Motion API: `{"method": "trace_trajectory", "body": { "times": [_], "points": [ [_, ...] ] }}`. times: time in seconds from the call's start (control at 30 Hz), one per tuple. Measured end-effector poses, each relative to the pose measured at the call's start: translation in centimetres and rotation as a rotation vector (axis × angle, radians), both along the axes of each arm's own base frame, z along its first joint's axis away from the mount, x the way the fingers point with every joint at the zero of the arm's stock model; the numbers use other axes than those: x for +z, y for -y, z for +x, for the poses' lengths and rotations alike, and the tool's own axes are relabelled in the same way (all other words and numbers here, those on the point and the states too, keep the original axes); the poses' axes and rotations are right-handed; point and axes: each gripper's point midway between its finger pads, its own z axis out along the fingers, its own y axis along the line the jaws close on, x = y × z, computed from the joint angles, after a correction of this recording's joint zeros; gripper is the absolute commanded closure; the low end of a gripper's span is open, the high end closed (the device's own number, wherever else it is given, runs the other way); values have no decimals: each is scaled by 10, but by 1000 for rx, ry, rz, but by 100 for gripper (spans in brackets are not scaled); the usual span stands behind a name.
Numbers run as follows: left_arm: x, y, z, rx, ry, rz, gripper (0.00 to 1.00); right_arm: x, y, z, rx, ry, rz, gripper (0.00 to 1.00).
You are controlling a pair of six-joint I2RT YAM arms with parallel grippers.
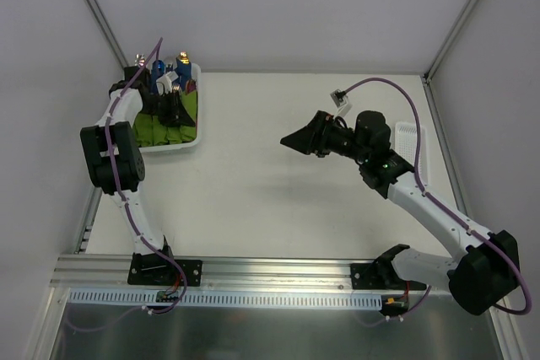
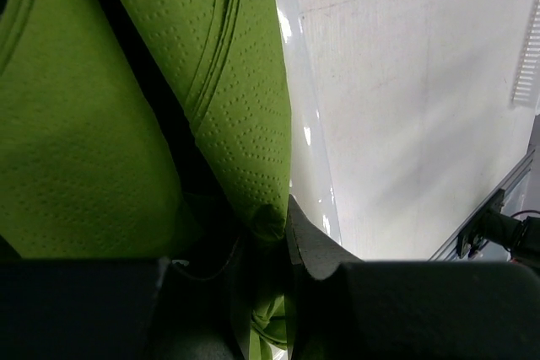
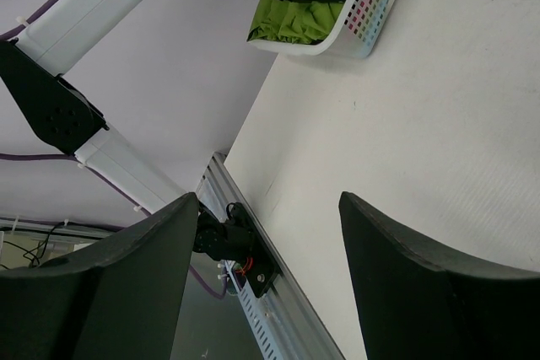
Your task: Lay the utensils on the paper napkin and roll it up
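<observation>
Seen here: thin olive-green dotted paper napkin [image 2: 245,124], folded, leaning upright among similar sheets in white plastic basket [image 1: 190,142], far-left table corner. Slim cutlery with shiny reddish ends [image 1: 142,61] stands at basket's far edge.

Matt paper, glossy plastic
Green paper napkin [image 2: 245,115] dimpled and matt; white basket [image 2: 309,142] glossy plastic; tabletop [image 1: 270,200] smooth, matt white

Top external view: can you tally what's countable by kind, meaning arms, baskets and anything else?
Robot arms: 2, the left arm and the right arm
White baskets: 2, one far left holding green napkins, one at the table's right edge
Total: 4; the napkins overlap too much to count.
</observation>
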Motion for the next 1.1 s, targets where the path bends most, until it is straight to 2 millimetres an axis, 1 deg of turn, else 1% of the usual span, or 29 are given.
{"method": "trace_trajectory", "body": {
  "times": [0.07,0.1,0.13,0.4,0.43,0.67,0.8,1.1],
  "points": [
    [-3,0,0,6,-12,-2,99,-1,0,0,3,-2,-1,29],
    [-4,0,0,10,-19,-2,96,-1,0,0,3,-4,-1,29],
    [-6,-1,0,15,-24,2,90,-2,-1,0,4,-5,-2,29],
    [-9,-7,2,45,-47,45,68,-4,-1,-1,8,-12,-4,29],
    [-9,-7,2,48,-50,46,66,-4,-1,-1,8,-13,-4,29],
    [-7,-8,5,56,-46,72,61,-4,0,-1,10,-15,-3,29],
    [-7,-10,8,61,-39,99,60,-4,-1,-1,10,-15,-2,29],
    [-1,-22,14,95,-13,176,58,-4,-1,-1,11,-15,-2,29]
  ]
}}
